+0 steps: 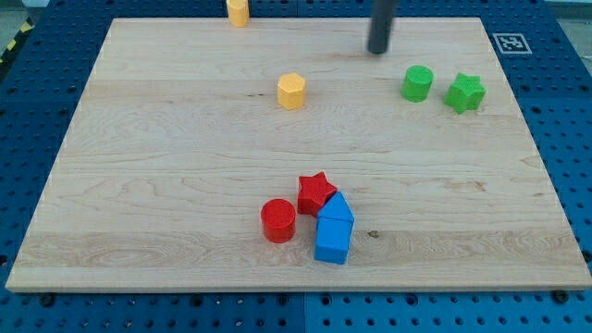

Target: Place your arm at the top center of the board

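Observation:
My tip is at the view's top, a little right of the board's centre line, touching no block. A yellow hexagonal block sits left of it and lower. Another yellow block stands at the top edge, left of centre, partly cut off by the frame. A green cylinder and a green star lie right of the tip and lower. A red star, a red cylinder and two blue blocks cluster near the bottom centre.
The wooden board lies on a blue perforated table. A black-and-white marker tag is just off the board's top right corner.

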### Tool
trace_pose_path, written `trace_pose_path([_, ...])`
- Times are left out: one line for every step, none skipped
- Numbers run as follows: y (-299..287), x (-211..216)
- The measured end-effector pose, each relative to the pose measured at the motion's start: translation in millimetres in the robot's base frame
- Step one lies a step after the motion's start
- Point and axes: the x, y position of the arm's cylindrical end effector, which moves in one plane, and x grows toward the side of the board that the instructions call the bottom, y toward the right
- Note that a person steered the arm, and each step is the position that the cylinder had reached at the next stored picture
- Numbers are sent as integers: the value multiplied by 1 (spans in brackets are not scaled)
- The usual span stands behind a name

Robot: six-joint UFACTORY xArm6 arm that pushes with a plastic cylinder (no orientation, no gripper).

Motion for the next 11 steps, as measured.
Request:
trace_pose_path([63, 33])
trace_pose_path([97, 44])
trace_pose_path([97, 46])
trace_pose_path([93, 42])
trace_pose_path([69, 17])
trace_pose_path([55, 4])
trace_pose_path([41, -10])
trace_pose_path([-9, -31])
trace_pose_path([-68, -42])
trace_pose_path([-124, -46])
trace_pose_path([-157, -46])
